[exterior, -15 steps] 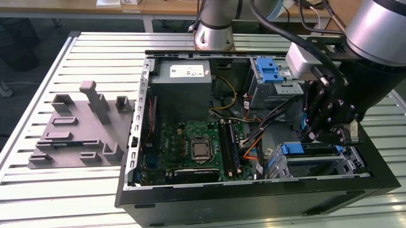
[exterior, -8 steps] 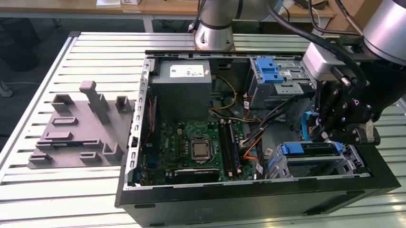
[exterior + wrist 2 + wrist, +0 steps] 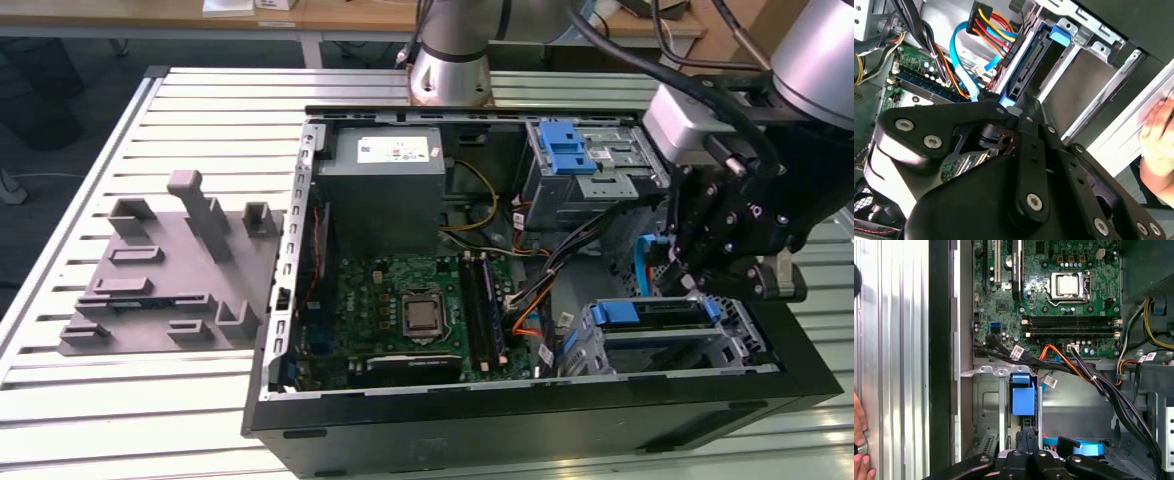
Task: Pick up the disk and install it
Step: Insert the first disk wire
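While the arm hangs over the open PC case (image 3: 320, 300), its gripper (image 3: 731, 272) sits low at the drive-bay corner, on the exterior view's right. Fingers (image 3: 1026, 112) look drawn narrow, close together, tips at the rear edge of the disk (image 3: 1026, 62). Can't tell for sure whether they pinch it or just touch it.

The disk stands on edge in the drive cage (image 3: 989, 405), directly ahead of the fingertips, w/ its blue carrier handle (image 3: 1022, 395) at the end away from the gripper in the first wrist view. In the exterior view the same blue handle (image 3: 617, 313) shows just below the gripper, atop the lower cage. The disk looks mostly seated in its slot; how deep, can't tell.

Just beside the fingers runs a light-blue data cable (image 3: 961, 65), plus a bundle of red, orange and yellow power wires (image 3: 994, 25) a bit farther out. Beyond the cage, away from the gripper, lies the motherboard (image 3: 1054, 285) w/ the CPU socket (image 3: 1068, 285). A second cage w/ a blue latch (image 3: 567, 150) sits behind the gripper, near the grey power supply (image 3: 380, 190).

A person's hand (image 3: 1156, 135) rests on the slatted table (image 3: 174, 400) outside the case wall, near the gripper's side. A grey fixture block (image 3: 167, 270) sits well apart, across the case.
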Controlling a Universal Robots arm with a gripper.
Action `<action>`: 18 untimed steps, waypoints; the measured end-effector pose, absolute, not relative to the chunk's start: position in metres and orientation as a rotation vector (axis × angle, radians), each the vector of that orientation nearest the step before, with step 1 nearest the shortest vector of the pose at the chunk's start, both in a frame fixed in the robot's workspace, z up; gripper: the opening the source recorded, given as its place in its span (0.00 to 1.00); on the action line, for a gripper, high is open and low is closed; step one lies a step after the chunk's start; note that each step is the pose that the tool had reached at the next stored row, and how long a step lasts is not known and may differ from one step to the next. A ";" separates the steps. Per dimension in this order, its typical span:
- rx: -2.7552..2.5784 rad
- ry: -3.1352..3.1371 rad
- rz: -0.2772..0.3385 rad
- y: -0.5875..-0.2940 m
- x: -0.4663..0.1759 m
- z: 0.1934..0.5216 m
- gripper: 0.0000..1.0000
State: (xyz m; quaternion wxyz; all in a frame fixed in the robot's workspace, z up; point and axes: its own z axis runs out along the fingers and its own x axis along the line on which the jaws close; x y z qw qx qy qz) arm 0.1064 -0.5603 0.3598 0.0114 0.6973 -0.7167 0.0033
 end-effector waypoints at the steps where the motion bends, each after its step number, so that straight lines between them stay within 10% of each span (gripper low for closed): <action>1: 2.175 -2.236 0.010 -0.560 0.108 0.360 0.11; 18: 2.183 -2.241 0.027 -0.538 0.123 0.361 0.11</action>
